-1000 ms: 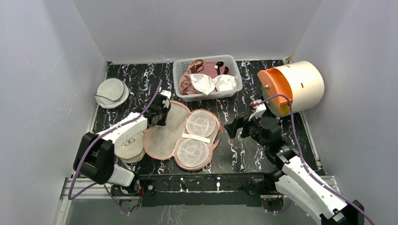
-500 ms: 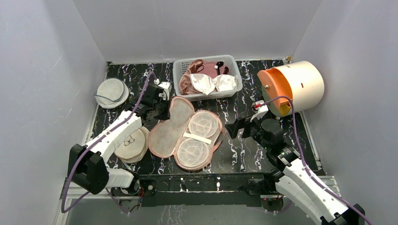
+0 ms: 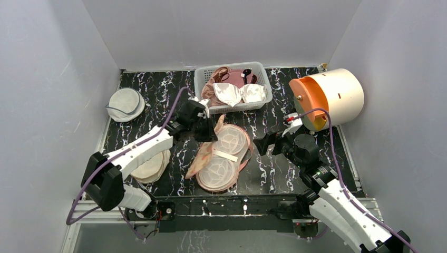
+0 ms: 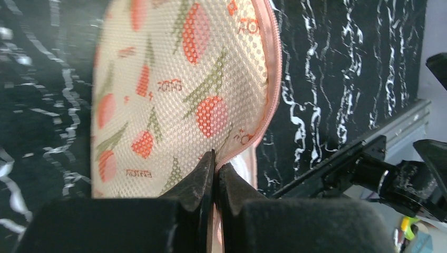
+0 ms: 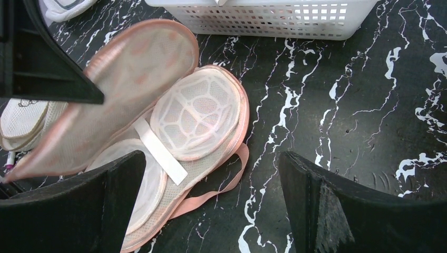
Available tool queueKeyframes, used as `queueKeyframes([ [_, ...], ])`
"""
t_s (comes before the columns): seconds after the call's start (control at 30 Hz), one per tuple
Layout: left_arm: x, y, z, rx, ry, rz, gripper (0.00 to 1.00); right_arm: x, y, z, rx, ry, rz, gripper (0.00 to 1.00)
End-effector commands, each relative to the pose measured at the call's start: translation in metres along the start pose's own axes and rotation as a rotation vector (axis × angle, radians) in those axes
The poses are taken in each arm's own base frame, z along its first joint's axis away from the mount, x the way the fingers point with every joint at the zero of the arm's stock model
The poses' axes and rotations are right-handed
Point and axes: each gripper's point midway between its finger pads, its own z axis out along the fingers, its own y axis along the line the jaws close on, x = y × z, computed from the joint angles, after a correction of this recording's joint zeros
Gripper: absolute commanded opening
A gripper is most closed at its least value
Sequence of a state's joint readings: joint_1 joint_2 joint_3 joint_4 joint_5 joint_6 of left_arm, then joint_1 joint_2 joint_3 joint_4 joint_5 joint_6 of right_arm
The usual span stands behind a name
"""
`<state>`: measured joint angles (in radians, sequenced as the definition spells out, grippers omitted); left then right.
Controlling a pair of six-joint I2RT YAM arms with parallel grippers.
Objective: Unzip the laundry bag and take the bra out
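The peach laundry bag [image 3: 224,158] lies unzipped in the middle of the table. Its base holds two white domed mesh cups joined by a white strap. My left gripper [image 3: 206,128] is shut on the pink zip edge of the bag's lid [image 4: 174,79] and holds the lid raised and tilted over the base. The lid also shows in the right wrist view [image 5: 121,89]. My right gripper [image 3: 262,143] is open and empty, hovering just right of the bag [image 5: 195,113]. The white shiny bra [image 3: 240,94] lies in the basket.
A white basket [image 3: 263,103] at the back holds the bra, a maroon bra and a pink garment. An orange-and-cream drum [image 3: 329,97] stands at the right. A round white pouch [image 3: 125,104] lies far left. A cream mesh pouch [image 3: 147,163] lies under my left arm.
My left gripper has swung right with the lid, lifting it from flat on the table at the left to raised over the bag's base. The right arm has barely moved.
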<state>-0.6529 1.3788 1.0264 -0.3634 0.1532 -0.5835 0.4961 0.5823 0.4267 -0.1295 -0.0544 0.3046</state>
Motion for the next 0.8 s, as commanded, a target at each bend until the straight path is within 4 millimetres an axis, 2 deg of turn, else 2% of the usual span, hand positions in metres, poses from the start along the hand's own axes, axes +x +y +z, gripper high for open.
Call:
queueKeyframes([
  [0.0,-0.002,-0.036,0.020,0.086,-0.017,-0.057,0.00,-0.019,0.002,-0.001,-0.002,-0.076,-0.011,0.98],
  [0.27,0.023,-0.058,0.064,0.104,0.054,-0.045,0.00,-0.020,0.000,-0.002,0.006,-0.080,-0.010,0.98],
  [0.43,0.035,-0.064,0.077,0.101,0.077,-0.016,0.06,-0.021,0.000,-0.003,0.011,-0.081,-0.007,0.98],
  [0.47,0.036,-0.064,0.077,0.102,0.078,-0.011,0.10,-0.021,-0.001,-0.003,0.015,-0.082,-0.007,0.98],
  [0.57,0.030,-0.063,0.071,0.096,0.045,0.013,0.31,-0.022,-0.002,-0.004,0.023,-0.088,0.003,0.98],
  [0.77,0.003,-0.064,0.035,0.084,-0.078,0.123,0.86,-0.038,0.003,-0.009,0.035,-0.090,0.041,0.98],
])
